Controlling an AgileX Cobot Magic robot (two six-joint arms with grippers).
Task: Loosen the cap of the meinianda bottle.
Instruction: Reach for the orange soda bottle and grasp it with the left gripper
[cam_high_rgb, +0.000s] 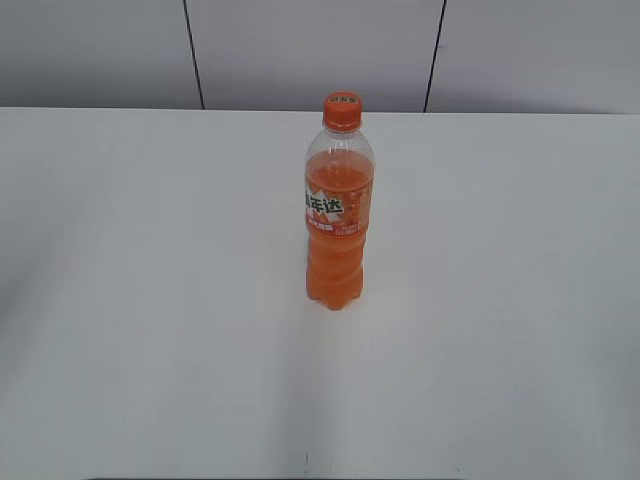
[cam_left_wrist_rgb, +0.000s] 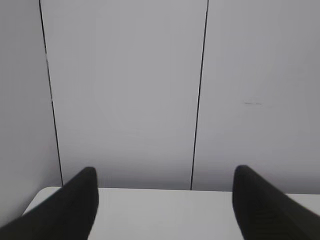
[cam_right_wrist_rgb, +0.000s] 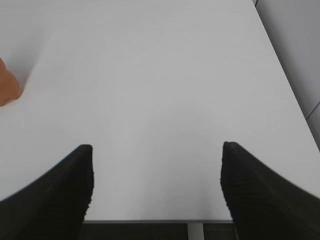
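Observation:
The meinianda bottle (cam_high_rgb: 338, 225) stands upright near the middle of the white table (cam_high_rgb: 140, 300), filled with orange soda, with an orange label. Its orange cap (cam_high_rgb: 341, 110) is on top. Neither gripper shows in the exterior view. In the left wrist view my left gripper (cam_left_wrist_rgb: 164, 172) is open and empty, facing the grey wall over the table's far edge. In the right wrist view my right gripper (cam_right_wrist_rgb: 157, 150) is open and empty above the table's near edge. An orange bit of the bottle (cam_right_wrist_rgb: 7, 86) shows at the far left of that view.
A grey panelled wall (cam_high_rgb: 320, 50) with dark seams runs behind the table. The table's front edge (cam_right_wrist_rgb: 150, 221) lies just under my right gripper. Its right edge (cam_right_wrist_rgb: 285, 75) shows in the right wrist view.

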